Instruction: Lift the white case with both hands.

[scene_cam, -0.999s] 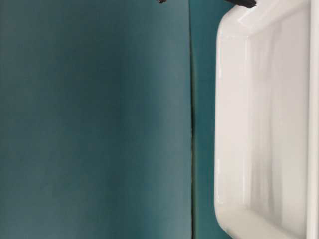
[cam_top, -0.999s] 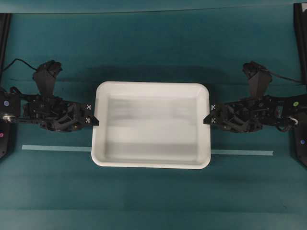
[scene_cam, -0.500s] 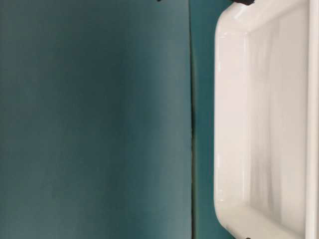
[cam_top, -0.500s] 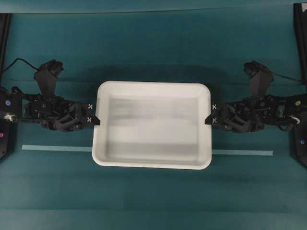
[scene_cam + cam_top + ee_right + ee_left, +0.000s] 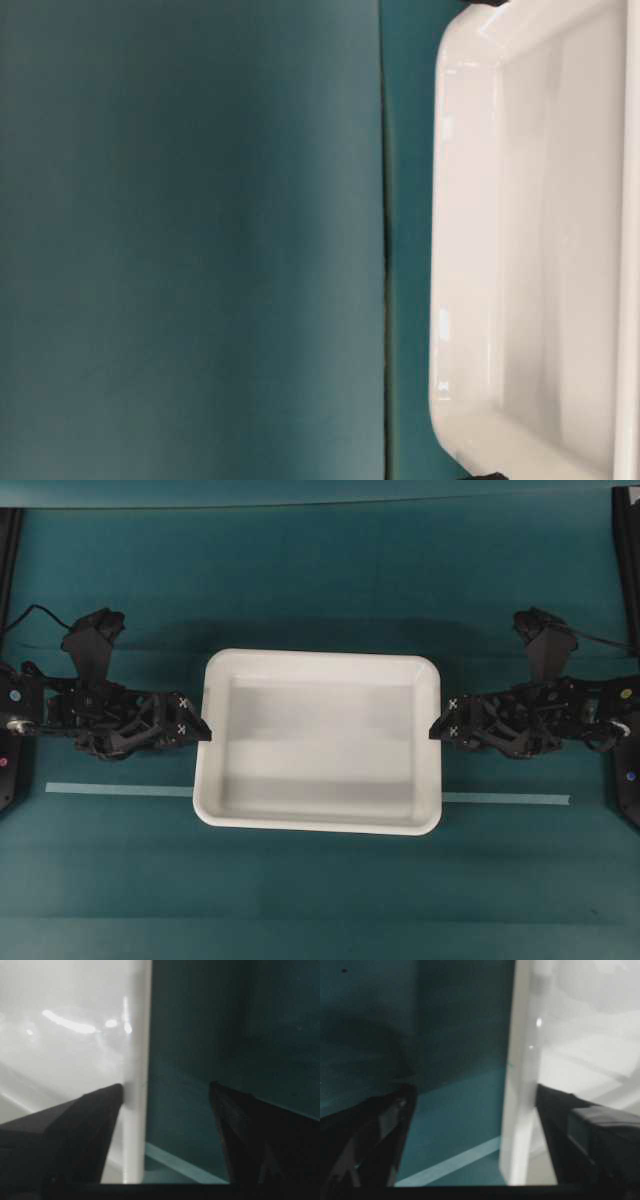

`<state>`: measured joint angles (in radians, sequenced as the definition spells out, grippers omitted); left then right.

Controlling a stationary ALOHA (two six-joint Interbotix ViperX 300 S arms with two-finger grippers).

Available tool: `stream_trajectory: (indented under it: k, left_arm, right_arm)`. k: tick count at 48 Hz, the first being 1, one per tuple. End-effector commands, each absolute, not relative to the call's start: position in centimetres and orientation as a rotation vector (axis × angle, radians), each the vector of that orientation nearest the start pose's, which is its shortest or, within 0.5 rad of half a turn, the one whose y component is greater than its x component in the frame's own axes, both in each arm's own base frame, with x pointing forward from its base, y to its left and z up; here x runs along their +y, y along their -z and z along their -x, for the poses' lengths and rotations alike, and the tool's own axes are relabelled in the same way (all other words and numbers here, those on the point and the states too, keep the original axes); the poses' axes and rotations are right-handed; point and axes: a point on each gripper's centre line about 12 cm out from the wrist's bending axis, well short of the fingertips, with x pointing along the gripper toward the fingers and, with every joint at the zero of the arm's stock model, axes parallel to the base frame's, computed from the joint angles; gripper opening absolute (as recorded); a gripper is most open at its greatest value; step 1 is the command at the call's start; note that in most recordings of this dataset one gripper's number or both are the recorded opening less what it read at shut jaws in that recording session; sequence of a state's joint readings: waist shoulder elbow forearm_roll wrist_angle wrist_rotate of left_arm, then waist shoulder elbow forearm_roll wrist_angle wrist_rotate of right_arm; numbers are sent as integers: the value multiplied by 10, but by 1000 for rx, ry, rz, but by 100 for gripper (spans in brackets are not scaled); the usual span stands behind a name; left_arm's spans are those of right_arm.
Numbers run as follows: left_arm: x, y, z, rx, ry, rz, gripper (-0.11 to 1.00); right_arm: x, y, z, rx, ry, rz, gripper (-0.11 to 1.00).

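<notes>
On the teal table (image 5: 320,900) your left gripper (image 5: 203,728) and right gripper (image 5: 438,728) have just sprung open astride the case (image 5: 318,815) rims, so it rests unheld.

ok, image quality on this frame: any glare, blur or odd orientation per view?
Overhead: sharp, even light, soft shadow behind the white case. Table-level: turned sideways, soft, case cropped at the right edge. Left wrist: dim, left gripper blurred. Right wrist: glare streaks inside the case, right gripper dark.
</notes>
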<state>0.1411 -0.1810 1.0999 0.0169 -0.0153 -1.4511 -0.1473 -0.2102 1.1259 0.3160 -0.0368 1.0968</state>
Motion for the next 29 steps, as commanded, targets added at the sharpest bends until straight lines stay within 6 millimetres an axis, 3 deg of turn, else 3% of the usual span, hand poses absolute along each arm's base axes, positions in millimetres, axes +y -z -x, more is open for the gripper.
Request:
stream_trajectory:
  k: [1,16,29]
  left_arm:
    - [38,-106,-260,633,-739,1383,93]
    - [38,-139,-261,533,-644,1381,93]
    - [37,-191,-258,412,-483,1256,93]
  right_arm:
    - [-41,-107,-251,616,745,-1373,74]
    - [-44,-137,-243,556,694,-1386,77]
    - [-44,-178,-236,527,589,-1302,77]
